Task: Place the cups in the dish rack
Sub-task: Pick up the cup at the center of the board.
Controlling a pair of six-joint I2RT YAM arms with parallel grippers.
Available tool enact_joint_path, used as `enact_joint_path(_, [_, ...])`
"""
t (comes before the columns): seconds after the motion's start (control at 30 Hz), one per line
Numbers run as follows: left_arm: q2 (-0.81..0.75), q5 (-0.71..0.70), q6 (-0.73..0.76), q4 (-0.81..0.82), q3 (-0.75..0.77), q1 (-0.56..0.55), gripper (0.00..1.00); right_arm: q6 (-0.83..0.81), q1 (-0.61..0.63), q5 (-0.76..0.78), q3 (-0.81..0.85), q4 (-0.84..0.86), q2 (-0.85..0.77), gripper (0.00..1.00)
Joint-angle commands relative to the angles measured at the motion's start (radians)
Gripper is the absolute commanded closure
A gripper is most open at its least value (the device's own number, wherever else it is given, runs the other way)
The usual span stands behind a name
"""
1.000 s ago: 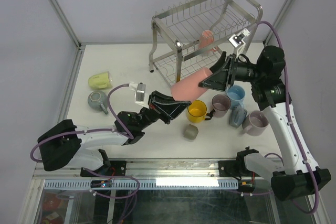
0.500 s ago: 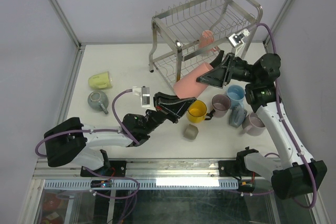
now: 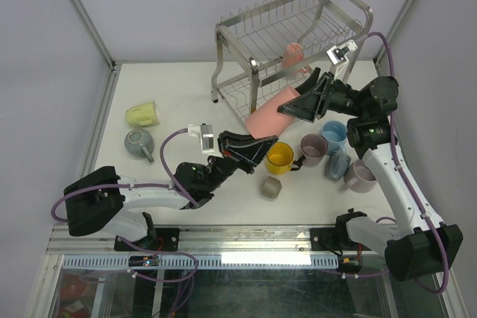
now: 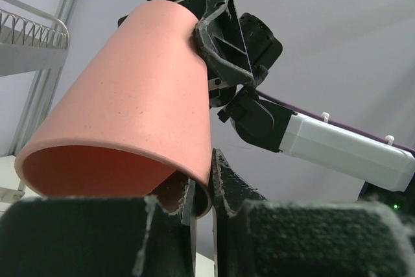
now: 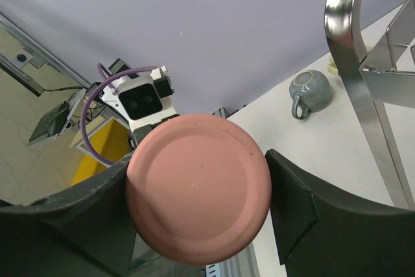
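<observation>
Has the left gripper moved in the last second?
Yes. The left gripper has shifted right, nearer the unmoved yellow mug, still pinching the pink cup's rim.

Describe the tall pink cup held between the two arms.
The pink cup is tall, matte and faintly speckled, with a flat round base; no handle shows. It hangs tilted in the air in front of the dish rack. The right gripper clamps its base end; the left gripper pinches its rim wall.

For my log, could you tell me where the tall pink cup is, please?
Top view, centre: the tall pink cup hangs before the dish rack, left end effector pinching its rim, right end effector gripping its base, near the yellow mug.
</observation>
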Motion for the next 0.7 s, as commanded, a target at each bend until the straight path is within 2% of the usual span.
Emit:
enact_joint_path(0.0, [-0.005,-0.045,0.0,0.281,0.004,-0.006,0.89,-0.02,0.005,-0.018,0.025,0.007,-0.015,0.63])
enact_joint_path(0.13, [-0.018,-0.06,-0.009,0.28,-0.029,-0.007,0.49,-0.126,-0.005,-0.025,0.056,-0.108,-0.021,0.75])
enact_joint_path(0.17, [-0.026,-0.062,-0.012,0.28,-0.043,-0.007,0.41,-0.15,-0.011,-0.025,0.066,-0.145,-0.023,0.76])
enact_joint_path(0.2, [-0.033,-0.06,-0.014,0.279,-0.06,-0.007,0.36,-0.15,-0.016,-0.025,0.076,-0.18,-0.026,0.76])
enact_joint_path(0.3, [-0.055,-0.044,-0.021,0.276,-0.114,-0.007,0.29,-0.15,-0.034,-0.025,0.104,-0.299,-0.034,0.76])
enact_joint_path(0.37, [-0.079,-0.041,-0.029,0.258,-0.152,-0.007,0.25,-0.422,-0.043,-0.012,0.125,-0.38,-0.037,0.81])
enact_joint_path(0.5, [-0.164,-0.055,-0.004,0.149,-0.231,-0.007,0.17,-0.591,-0.066,-0.007,0.152,-0.502,-0.044,0.86])
enact_joint_path(0.6, [-0.286,-0.071,0.055,-0.06,-0.264,-0.007,0.1,-0.72,-0.09,0.024,0.165,-0.596,-0.05,0.87])
enact_joint_path(0.67, [-0.378,-0.107,0.091,-0.264,-0.252,-0.005,0.06,-0.798,-0.105,0.045,0.166,-0.636,-0.05,0.87])
